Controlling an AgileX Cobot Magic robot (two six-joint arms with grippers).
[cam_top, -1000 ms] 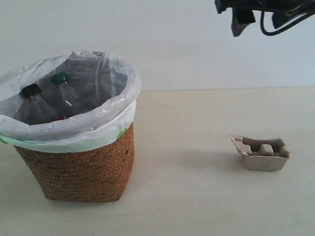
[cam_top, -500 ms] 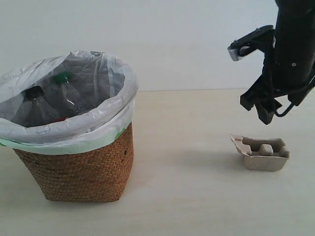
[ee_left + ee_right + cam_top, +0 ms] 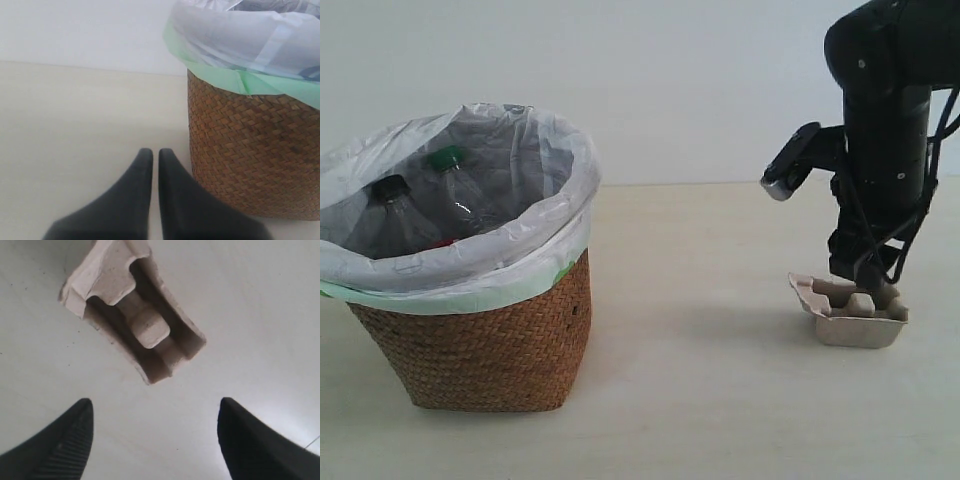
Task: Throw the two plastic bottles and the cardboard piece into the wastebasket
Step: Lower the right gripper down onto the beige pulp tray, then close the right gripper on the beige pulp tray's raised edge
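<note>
The wicker wastebasket (image 3: 485, 345), lined with a white bag, stands on the left. Both plastic bottles lean inside it: the green-capped one (image 3: 455, 195) and the black-capped one (image 3: 392, 215). On the table at the right lies the cardboard piece (image 3: 850, 315). My right gripper (image 3: 865, 283) hangs just over it, open and holding nothing. In the right wrist view the cardboard piece (image 3: 135, 315) lies ahead of the spread right gripper (image 3: 155, 407), not between the fingers. My left gripper (image 3: 151, 152) is shut and empty, low beside the wastebasket (image 3: 250, 165).
The beige tabletop (image 3: 700, 400) stretches between the wastebasket and the cardboard piece. A pale wall (image 3: 700, 80) rises behind. The left arm does not show in the exterior view.
The right arm has come down from the top of the view to just above the cardboard piece, jaws still spread. Wastebasket, bottles and cardboard have not moved.
</note>
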